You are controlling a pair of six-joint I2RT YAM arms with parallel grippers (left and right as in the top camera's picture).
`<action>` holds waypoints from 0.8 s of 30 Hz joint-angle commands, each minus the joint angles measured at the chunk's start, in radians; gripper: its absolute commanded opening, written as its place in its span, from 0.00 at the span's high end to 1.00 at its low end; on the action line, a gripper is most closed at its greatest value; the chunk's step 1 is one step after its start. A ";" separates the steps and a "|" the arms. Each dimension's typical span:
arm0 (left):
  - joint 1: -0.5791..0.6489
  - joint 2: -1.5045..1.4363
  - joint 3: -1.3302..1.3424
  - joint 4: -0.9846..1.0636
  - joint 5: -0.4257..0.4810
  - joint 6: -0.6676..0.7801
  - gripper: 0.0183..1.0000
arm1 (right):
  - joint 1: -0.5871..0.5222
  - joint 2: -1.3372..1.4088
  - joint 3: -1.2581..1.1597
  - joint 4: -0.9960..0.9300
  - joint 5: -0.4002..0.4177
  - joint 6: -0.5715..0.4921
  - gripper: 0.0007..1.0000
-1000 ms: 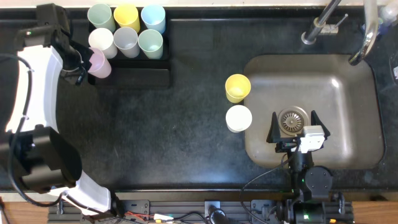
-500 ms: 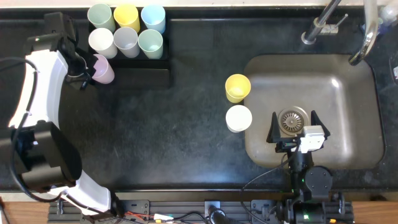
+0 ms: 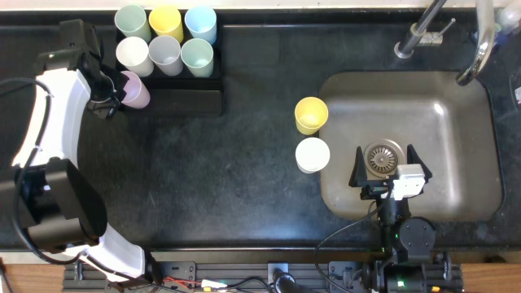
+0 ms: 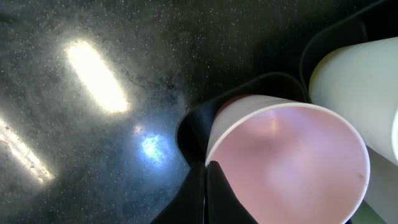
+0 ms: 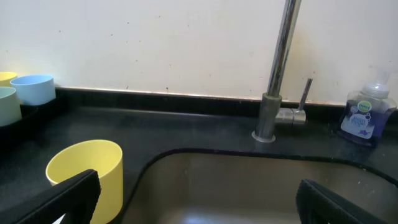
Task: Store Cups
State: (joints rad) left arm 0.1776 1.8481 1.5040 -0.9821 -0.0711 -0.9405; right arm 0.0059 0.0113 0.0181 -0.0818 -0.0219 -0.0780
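Pink cup (image 3: 133, 89) sits in the cup tray's (image 3: 187, 102) left end, left tool (image 4: 206, 186) clamped on its rim. Right tool (image 3: 386, 165), far from the tray, holds its fingers apart.

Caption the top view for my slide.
Left hand holds a pink cup at the tray's edge; a yellow cup and a white cup stand by the sink, right hand open above it.

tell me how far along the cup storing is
Done: six cups stand in the rack. In hand: the left gripper holds the pink cup at the rack's left end. Left: the yellow cup and the white cup on the counter beside the sink; the right gripper hangs open over the sink.
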 commanded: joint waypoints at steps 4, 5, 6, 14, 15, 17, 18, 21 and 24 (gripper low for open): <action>0.001 0.006 -0.032 0.008 0.003 -0.007 0.00 | -0.006 -0.007 -0.013 0.006 -0.004 0.008 0.00; 0.001 0.000 -0.032 0.008 0.003 -0.007 0.00 | -0.006 -0.007 -0.013 0.006 -0.004 0.008 0.00; 0.000 -0.011 -0.032 0.008 0.003 -0.006 0.00 | -0.006 -0.007 -0.013 0.006 -0.004 0.008 0.00; -0.029 -0.183 -0.032 0.008 0.002 -0.007 0.00 | -0.006 -0.007 -0.013 0.006 -0.004 0.008 0.00; -0.044 -0.208 -0.032 0.008 0.003 -0.006 0.00 | -0.006 -0.007 -0.013 0.006 -0.004 0.008 0.00; -0.101 -0.266 -0.031 0.010 0.005 0.007 0.00 | -0.006 -0.007 -0.013 0.006 -0.004 0.008 0.00; -0.144 -0.290 -0.029 0.021 0.011 0.038 0.00 | -0.006 -0.007 -0.013 0.006 -0.004 0.008 0.00; -0.307 -0.324 -0.029 0.083 0.015 0.148 0.00 | -0.006 -0.007 -0.013 0.006 -0.004 0.008 0.00; -0.533 -0.302 -0.029 0.146 -0.072 0.181 0.00 | -0.006 -0.007 -0.013 0.006 -0.004 0.008 0.00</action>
State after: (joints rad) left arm -0.1413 1.5280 1.4742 -0.8696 -0.0788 -0.8555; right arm 0.0063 0.0113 0.0181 -0.0811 -0.0219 -0.0784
